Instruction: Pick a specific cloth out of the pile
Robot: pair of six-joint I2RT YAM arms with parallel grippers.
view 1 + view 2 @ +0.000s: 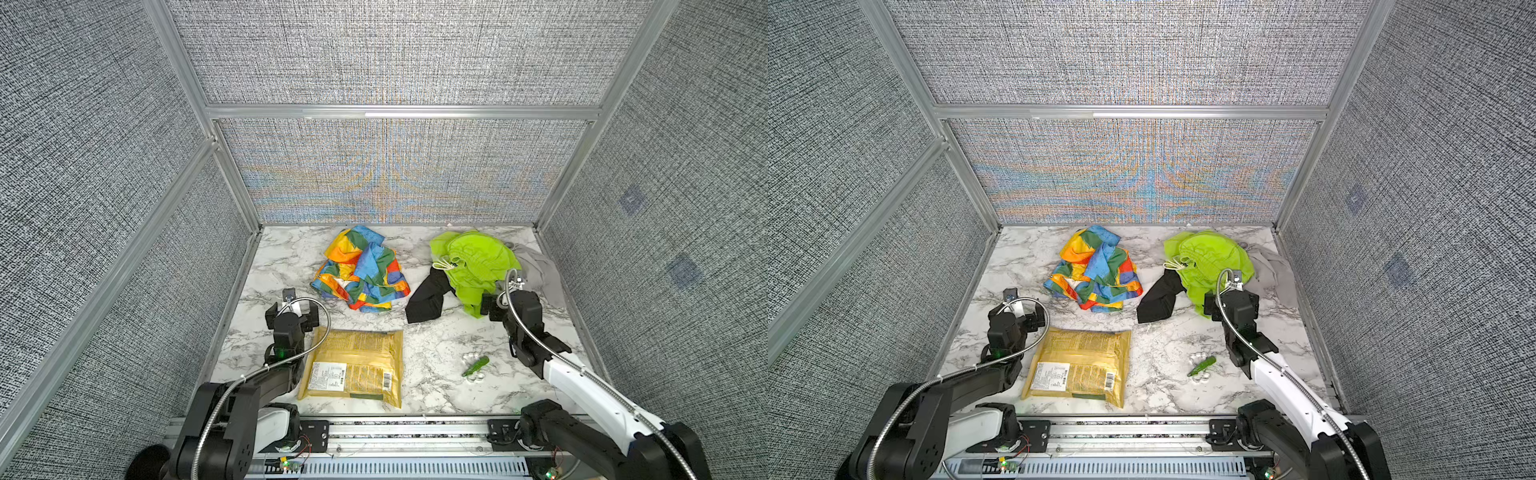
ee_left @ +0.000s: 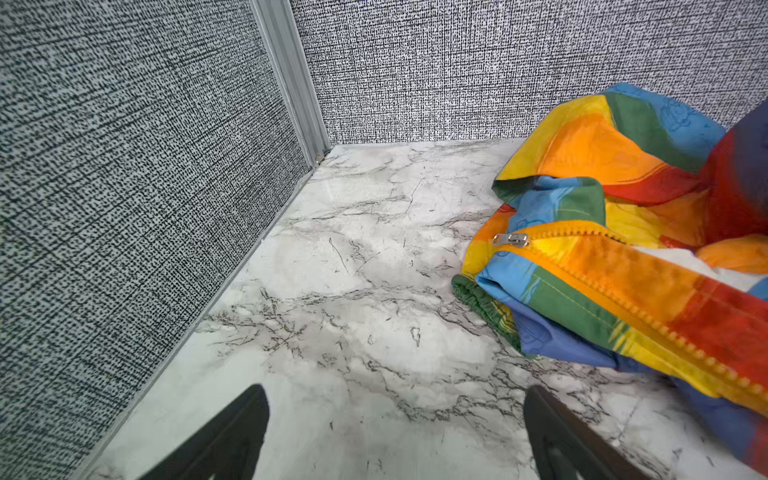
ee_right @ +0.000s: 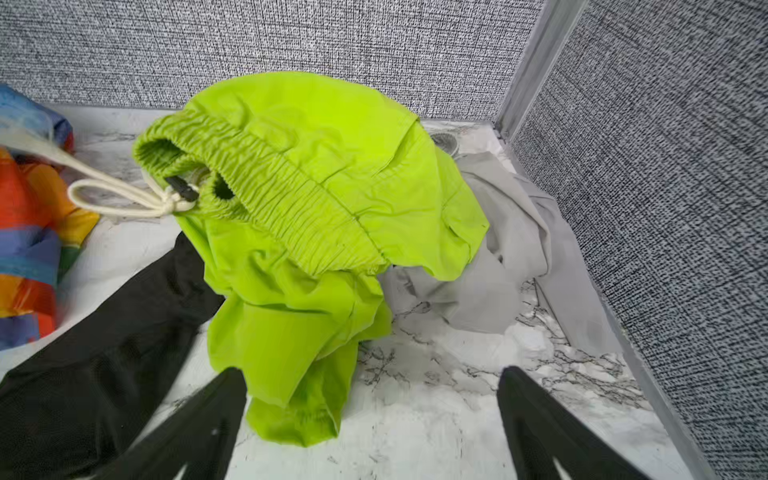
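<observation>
The cloth (image 1: 360,270), crumpled and patched in orange, yellow, blue, green and red, lies alone on the marble table (image 1: 436,353) near the back middle. It has a zip (image 2: 512,240). The pile sits at the back right: a lime green drawstring garment (image 1: 473,266) on top, a black cloth (image 1: 428,297) to its left and a grey cloth (image 1: 540,270) to its right. My left gripper (image 2: 395,390) is open over bare marble, front-left of the cloth. My right gripper (image 3: 372,372) is open at the pile's near edge, with the garment's lower hem (image 3: 291,415) beside one finger, not clamped.
A yellow packet (image 1: 353,368) lies at the front middle, beside the left arm. A small green object with white rings (image 1: 475,366) lies front right. Grey fabric walls (image 1: 390,174) with aluminium posts close in the back and both sides of the table.
</observation>
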